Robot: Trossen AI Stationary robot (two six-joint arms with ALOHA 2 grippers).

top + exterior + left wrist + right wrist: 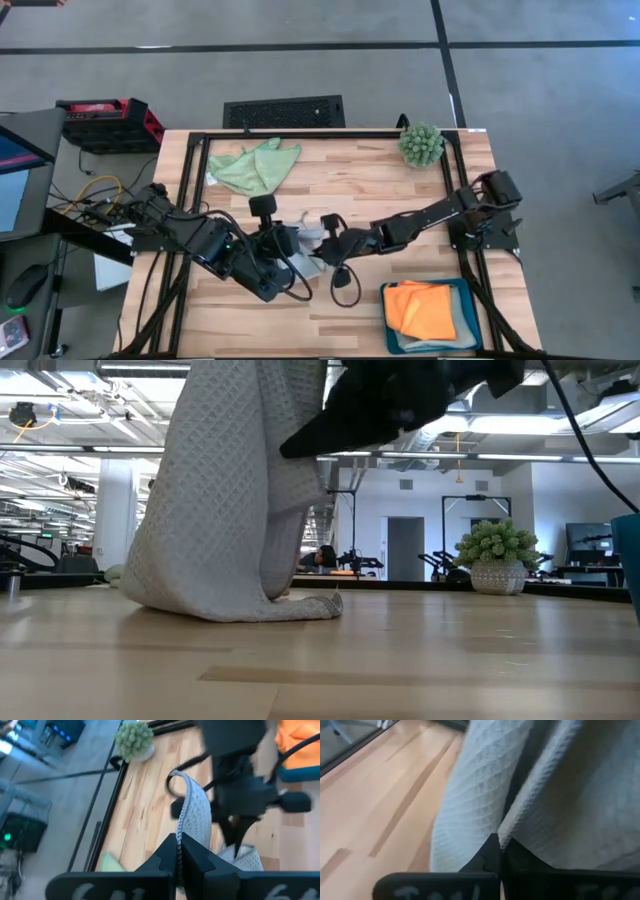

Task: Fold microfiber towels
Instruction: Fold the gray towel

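Both arms reach inward from the table's two sides and meet near its middle. The left gripper (179, 854) has its fingers pressed together, pinching a raised fold of the pale blue-grey towel (196, 815). The right gripper (500, 851), facing it from the opposite side (its arm stretched long and low), is likewise clamped on the same cloth.

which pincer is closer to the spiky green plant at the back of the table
Right. The right pincer, shut on the pale blue-grey towel, sits mid-table on the spiky green plant's side. The left pincer, gripping the same towel, is just beyond it, slightly farther away.
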